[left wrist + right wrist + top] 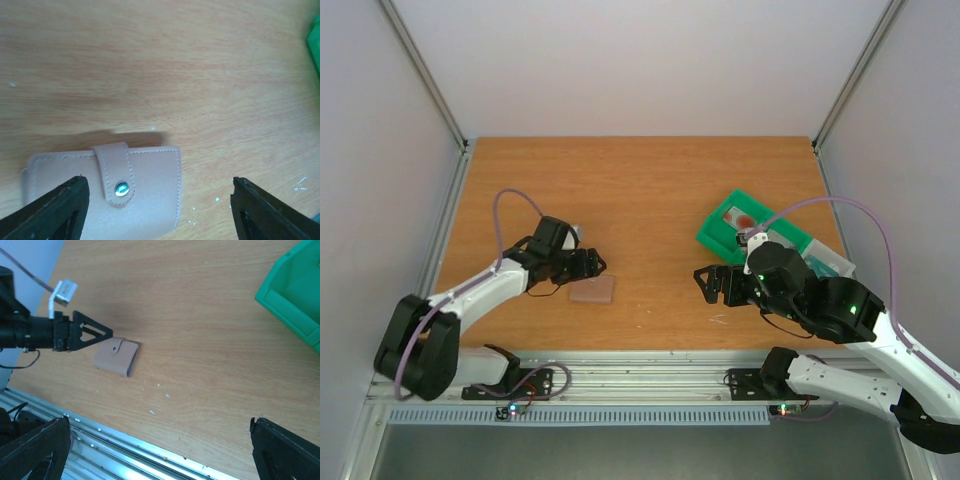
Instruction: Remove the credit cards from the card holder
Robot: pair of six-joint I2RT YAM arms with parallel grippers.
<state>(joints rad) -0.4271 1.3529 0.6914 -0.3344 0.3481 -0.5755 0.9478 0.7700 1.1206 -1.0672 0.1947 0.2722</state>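
1. While the top view holds steady, the card holder [593,290] lies flat on the table [650,180], near the front edge, folded up. The left gripper [590,265] hangs just behind it, fingers spread, nothing in them. The right gripper [712,283] sits well apart to the right, also spread and empty. Over in the green tray [711,238] lies a pale card with a red mark [744,218]; whether it came out of this holder, I cannot tell.

2. On to the left wrist: the card holder [150,200] fills the lower frame, its strap [114,172] snapped down on a metal stud [120,188]. The left gripper [159,181] is wide open above it, touching nothing. No card edge shows anywhere.

3. From the right wrist: the right gripper [159,425] gapes wide with only bare table beneath. Across the way, the card holder [117,356] rests shut beside the left gripper [95,332].

4. My read: barely begun. The snap needs undoing, the holder needs opening, and the credit cards, hidden inside if they are there, all have to come out.
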